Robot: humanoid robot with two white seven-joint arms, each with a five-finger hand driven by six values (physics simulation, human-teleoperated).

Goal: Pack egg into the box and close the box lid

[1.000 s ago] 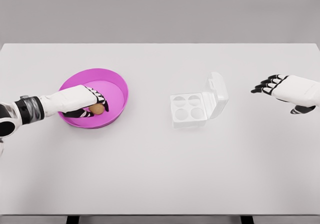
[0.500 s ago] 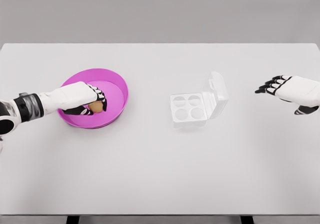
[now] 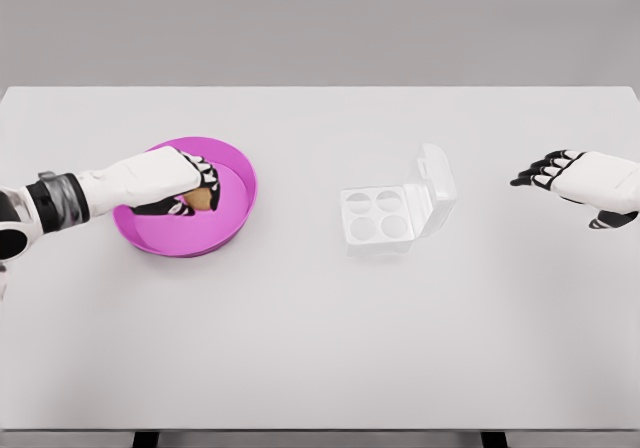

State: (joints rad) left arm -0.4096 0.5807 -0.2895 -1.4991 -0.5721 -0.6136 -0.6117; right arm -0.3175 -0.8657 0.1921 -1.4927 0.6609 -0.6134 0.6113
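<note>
A magenta bowl (image 3: 232,170) sits on the left of the white table (image 3: 320,318). My left hand (image 3: 190,190) is over the bowl, its fingers curled around a brown egg (image 3: 200,200) held a little above the bowl's floor. A clear egg box (image 3: 378,218) with four empty cups lies right of centre, its lid (image 3: 432,183) standing open on the right side. My right hand (image 3: 555,171) hovers at the far right, fingers spread, holding nothing.
The table's far edge runs across the top of the view and its near edge along the bottom. Bare table lies between bowl and box.
The left hand has closed on the egg and lifted it slightly up and back within the bowl. The right hand drifted a little to the right.
</note>
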